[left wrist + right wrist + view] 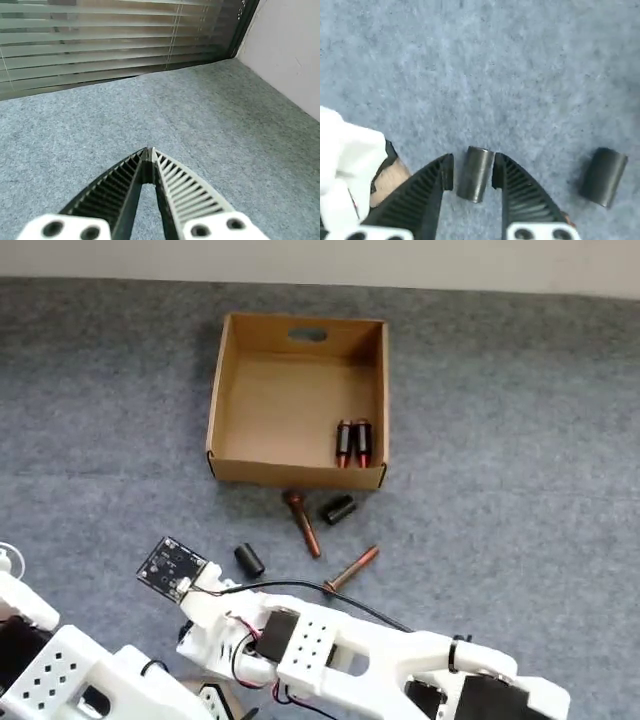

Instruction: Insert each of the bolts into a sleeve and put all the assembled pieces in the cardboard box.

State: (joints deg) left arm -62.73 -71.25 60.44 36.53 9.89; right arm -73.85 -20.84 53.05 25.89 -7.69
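In the cardboard box (225, 390), two assembled pieces (352, 443) lie against one wall. Two copper bolts (302, 523) (352, 568) rest on the carpet in front of the box, and a black sleeve (337, 509) lies between them. A second black sleeve (249, 560) (475, 173) lies on the carpet between the fingers of my open right gripper (472, 170), with narrow gaps to the jaws. The other sleeve (603, 176) lies off to one side. My left gripper (150, 152) is shut and empty over bare carpet.
The right arm (330, 645) stretches across the front of the table, its camera board (172, 567) beside the nearer sleeve. The left arm (60, 670) sits at the front left corner. Window blinds (115, 35) and a wall (290, 50) stand beyond the carpet.
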